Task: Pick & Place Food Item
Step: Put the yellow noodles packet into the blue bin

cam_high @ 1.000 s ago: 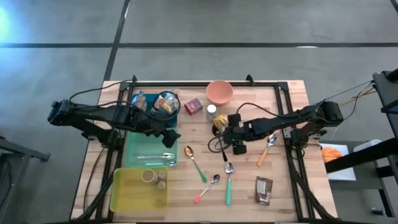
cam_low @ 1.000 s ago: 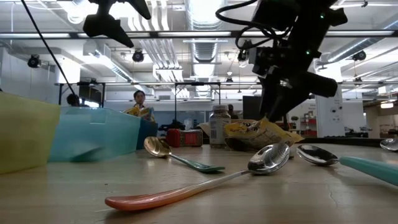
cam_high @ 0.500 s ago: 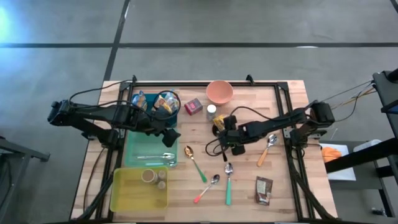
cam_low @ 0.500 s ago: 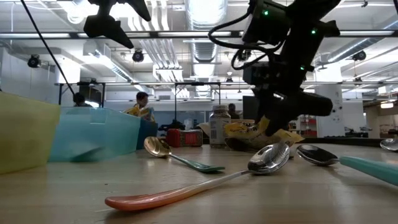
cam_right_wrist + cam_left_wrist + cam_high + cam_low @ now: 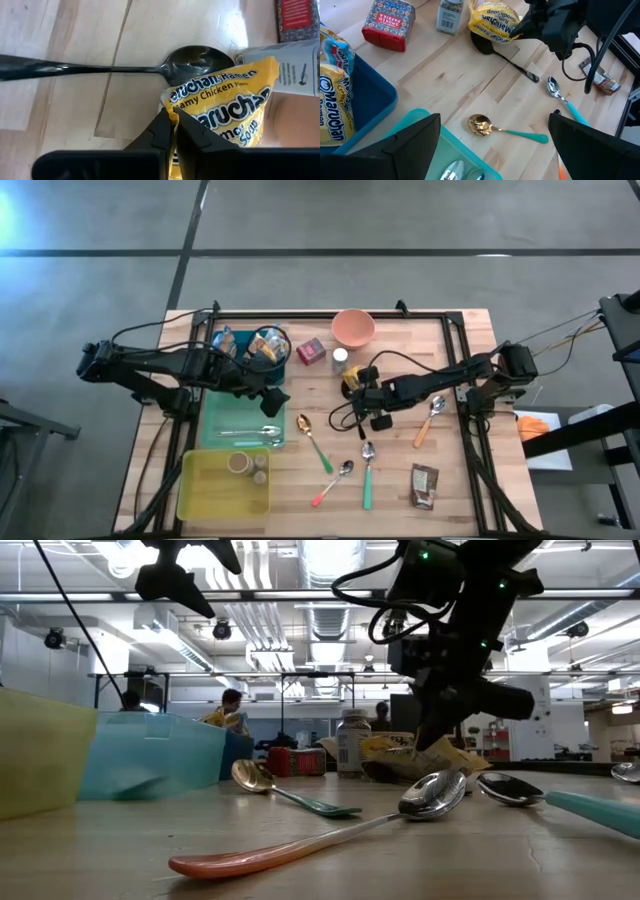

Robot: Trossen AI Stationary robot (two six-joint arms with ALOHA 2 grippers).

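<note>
1. Table (image 5: 450,480): pale butcher-block wood, plank seams visible, dark metal frame round the edge.
2. Teal bin (image 5: 215,420): translucent plastic, rectangular, at 9 o'clock of centre; a yellow bin (image 5: 200,490) of the same build sits at 7 o'clock and holds small round items.
3. Blue container (image 5: 290,358): rigid, at 11 o'clock, holding crinkled noodle packets.
4. Pink bowl (image 5: 353,328): smooth, round, at 12 o'clock.
5. Ramen packet (image 5: 235,110): glossy yellow crinkled film, printed lettering, lying near centre over the bowl of a black ladle (image 5: 200,60); a glass spice jar (image 5: 449,15) and a red carton (image 5: 388,22) stand just beside it.
6. Snack bar (image 5: 424,485): dark foil wrapper, at 5 o'clock.
7. Spoons: gold bowl with green handle (image 5: 487,126), and several steel ones with coloured handles, toward 6 o'clock; a wooden-handled one (image 5: 432,415) lies at 3 o'clock.
8. Right gripper (image 5: 172,117): dark fingers pinched together on a corner of the ramen packet, at table centre.
9. Left gripper (image 5: 490,145): fingers spread wide, holding nothing, raised above the teal bin.
</note>
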